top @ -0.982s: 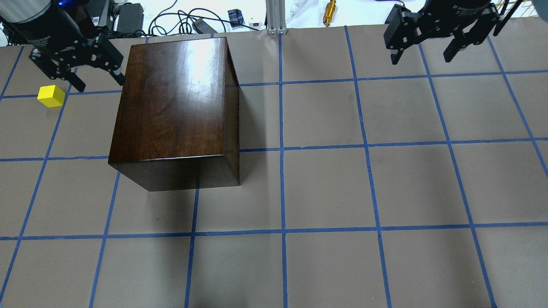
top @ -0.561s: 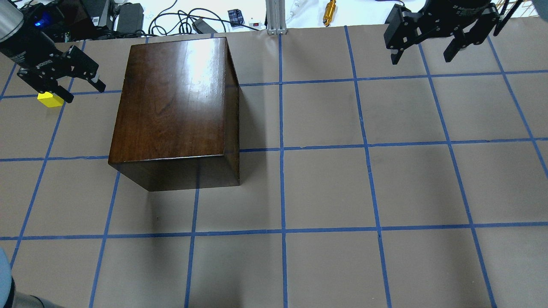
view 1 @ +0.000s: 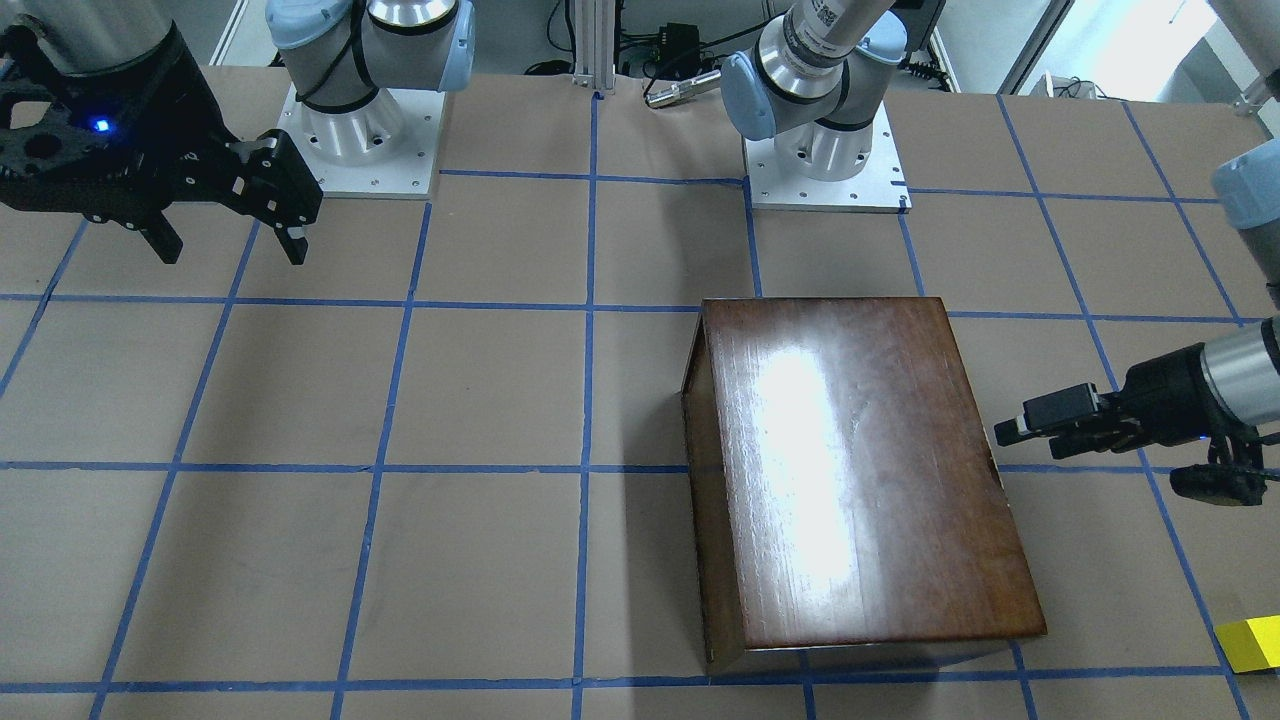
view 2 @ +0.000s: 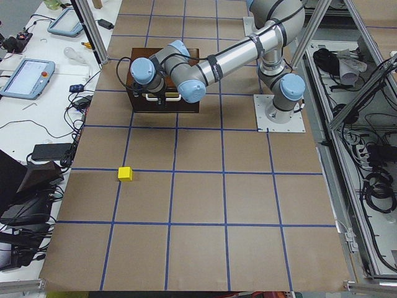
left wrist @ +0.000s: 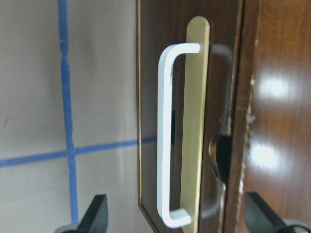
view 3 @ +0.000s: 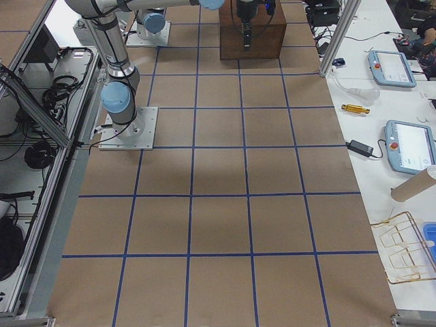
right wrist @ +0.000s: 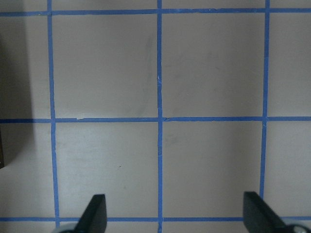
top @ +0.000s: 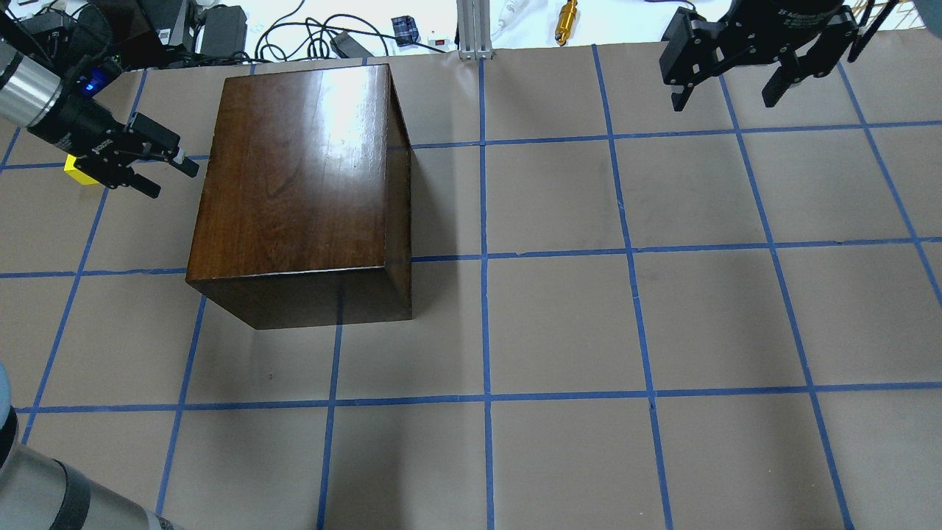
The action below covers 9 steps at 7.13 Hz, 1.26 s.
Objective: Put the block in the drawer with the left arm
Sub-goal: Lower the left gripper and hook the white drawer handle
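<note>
The yellow block sits on the table left of the dark wooden box, half hidden behind my left wrist; it shows clear in the front view and the left view. The drawer is shut; its dark front panel with a white handle on a brass plate fills the left wrist view. My left gripper is open and empty, tilted but pointing mostly down, beside that panel a short gap away. My right gripper is open and empty, high at the far right.
Blue tape lines grid the brown table. Cables, an aluminium post and a brass part lie beyond the far edge. The two arm bases stand at the robot's side.
My left gripper has shifted, dropped lower and tilted a little, and now points mostly down beside the box's left side. The block, box and right arm have not moved.
</note>
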Each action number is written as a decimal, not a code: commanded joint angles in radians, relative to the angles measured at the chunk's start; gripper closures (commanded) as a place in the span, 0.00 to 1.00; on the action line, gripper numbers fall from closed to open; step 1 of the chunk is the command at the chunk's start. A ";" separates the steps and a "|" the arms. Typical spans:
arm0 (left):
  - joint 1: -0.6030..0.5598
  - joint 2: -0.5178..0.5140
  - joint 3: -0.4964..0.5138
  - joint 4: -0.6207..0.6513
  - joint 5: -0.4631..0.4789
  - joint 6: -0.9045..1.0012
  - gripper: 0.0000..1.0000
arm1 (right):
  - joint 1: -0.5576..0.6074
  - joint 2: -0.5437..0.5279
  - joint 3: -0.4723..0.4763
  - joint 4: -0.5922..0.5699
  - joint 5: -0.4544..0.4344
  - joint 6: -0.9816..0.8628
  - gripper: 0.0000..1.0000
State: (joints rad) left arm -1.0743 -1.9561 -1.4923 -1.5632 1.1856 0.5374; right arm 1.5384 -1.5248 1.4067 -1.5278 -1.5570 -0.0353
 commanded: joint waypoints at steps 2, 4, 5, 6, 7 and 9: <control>0.045 -0.001 -0.062 0.078 -0.012 0.013 0.00 | 0.000 -0.002 0.000 0.000 0.000 0.000 0.00; 0.045 -0.009 -0.074 0.078 -0.012 0.009 0.00 | 0.000 0.000 0.000 0.000 0.002 0.000 0.00; 0.042 -0.014 -0.072 0.078 -0.014 0.004 0.00 | 0.000 0.000 0.000 0.000 0.002 0.000 0.00; 0.037 -0.015 -0.071 0.077 -0.017 -0.002 0.00 | -0.001 -0.002 0.000 0.000 0.000 0.000 0.00; 0.033 -0.015 -0.071 0.077 -0.017 -0.002 0.00 | -0.001 0.000 0.000 0.000 0.002 0.000 0.00; 0.031 -0.018 -0.085 0.080 -0.018 -0.003 0.00 | 0.000 0.000 0.000 0.000 0.000 0.000 0.00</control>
State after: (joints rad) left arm -1.0419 -1.9724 -1.5684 -1.4864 1.1687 0.5367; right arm 1.5379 -1.5255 1.4067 -1.5279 -1.5559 -0.0353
